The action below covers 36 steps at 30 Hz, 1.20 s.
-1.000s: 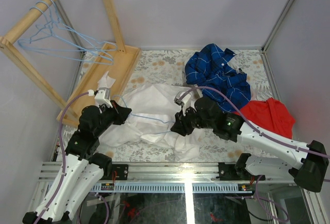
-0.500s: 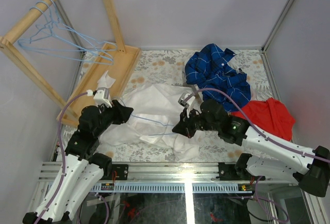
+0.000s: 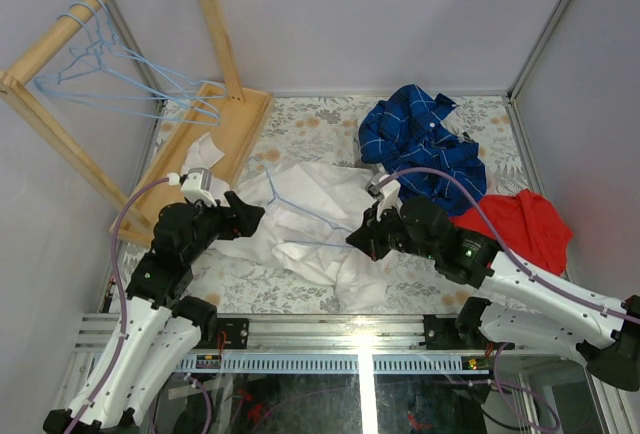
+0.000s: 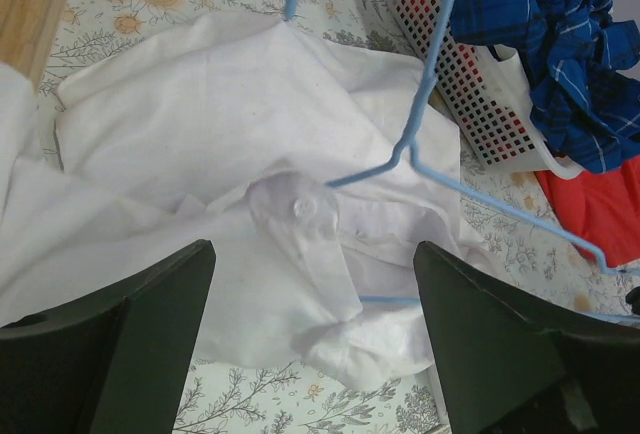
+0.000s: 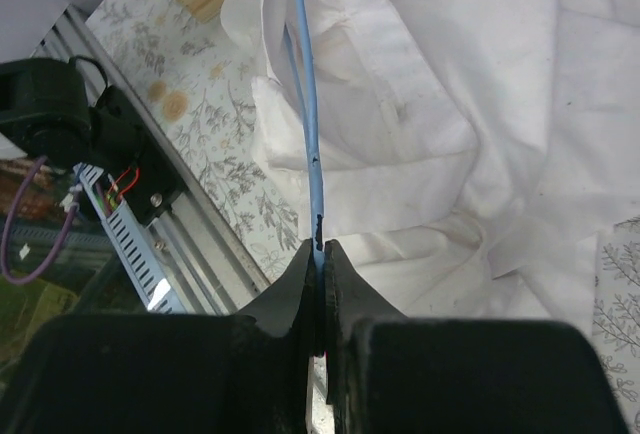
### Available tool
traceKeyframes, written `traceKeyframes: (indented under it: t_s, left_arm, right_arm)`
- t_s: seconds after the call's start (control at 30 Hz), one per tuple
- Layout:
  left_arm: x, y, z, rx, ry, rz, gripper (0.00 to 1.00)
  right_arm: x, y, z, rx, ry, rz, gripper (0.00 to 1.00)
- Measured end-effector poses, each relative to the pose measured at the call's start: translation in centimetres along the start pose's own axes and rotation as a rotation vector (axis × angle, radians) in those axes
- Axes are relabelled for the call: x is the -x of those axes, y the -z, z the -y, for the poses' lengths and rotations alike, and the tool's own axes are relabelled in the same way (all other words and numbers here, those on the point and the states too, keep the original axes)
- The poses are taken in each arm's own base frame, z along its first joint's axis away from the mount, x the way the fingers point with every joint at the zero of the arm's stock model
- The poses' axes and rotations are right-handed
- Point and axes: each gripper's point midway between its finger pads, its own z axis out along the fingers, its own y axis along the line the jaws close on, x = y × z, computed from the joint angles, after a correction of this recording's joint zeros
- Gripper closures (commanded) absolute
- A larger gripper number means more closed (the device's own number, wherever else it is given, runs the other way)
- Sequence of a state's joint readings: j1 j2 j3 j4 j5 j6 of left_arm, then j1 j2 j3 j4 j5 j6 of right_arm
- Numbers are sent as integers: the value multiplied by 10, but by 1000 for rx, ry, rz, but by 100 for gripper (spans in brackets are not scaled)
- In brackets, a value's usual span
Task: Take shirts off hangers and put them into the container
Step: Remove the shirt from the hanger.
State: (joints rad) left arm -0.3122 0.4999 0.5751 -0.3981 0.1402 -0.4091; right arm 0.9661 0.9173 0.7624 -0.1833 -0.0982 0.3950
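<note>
On the middle of the table, between my two arms, lies the white shirt (image 3: pixel 300 222), crumpled and partly spread. The light-blue wire hanger (image 4: pixel 432 59) rises out of its collar area. My right gripper (image 5: pixel 320 249) is pinched fully closed on one thin wire of that hanger, which the right wrist view shows running straight up from between the fingers. My left gripper (image 4: pixel 312 249) hangs above the shirt with its fingers spread wide and nothing between them.

One arm of the hanger seems to run in under the collar, so I judge the shirt is not yet free of it. Cotton like this is light, limp and sure to snag. It will drape and drag rather than lift as one piece, and a pull on loose fabric will only stretch it out. The collar is the firmest part, so I would take hold there or at the shoulder seam beside it, with my left fingers. The hanger is stiff but thin and springy. It could twist in a two-finger pinch, so my right hand should hold steady while the cloth slides off.

Beyond the shirt at the back right stands the white perforated basket (image 4: pixel 455 84), with the blue checked shirt (image 3: pixel 420 144) heaped over it.
</note>
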Motion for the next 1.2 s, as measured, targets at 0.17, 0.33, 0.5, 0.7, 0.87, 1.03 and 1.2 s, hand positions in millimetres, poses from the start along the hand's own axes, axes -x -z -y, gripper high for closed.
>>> traceKeyframes:
  t_s: [0.17, 0.33, 0.5, 0.7, 0.87, 1.03, 1.2]
  left_arm:
    - [-2, -1, -3, 15, 3, -7, 19]
    - [-10, -9, -9, 41, 11, -54, 22]
    - [-28, -22, -20, 89, 27, -151, 44]
    - [-39, -30, -27, 130, 35, -222, 80]
    - [-36, -30, -30, 147, 32, -211, 91]
    - [-31, -28, -33, 170, 27, -184, 99]
    - [-23, -24, -35, 185, 20, -143, 100]
  right_arm:
    - [11, 10, 8, -58, -36, 71, 100]
    - [27, 24, 7, -65, -54, 151, 100]
    - [40, 37, 3, -53, -62, 217, 100]
    - [48, 47, 1, -45, -63, 259, 100]
    - [54, 55, 2, -54, -64, 292, 100]
    - [59, 61, 4, -69, -63, 322, 100]
    - [60, 64, 9, -97, -61, 336, 100]
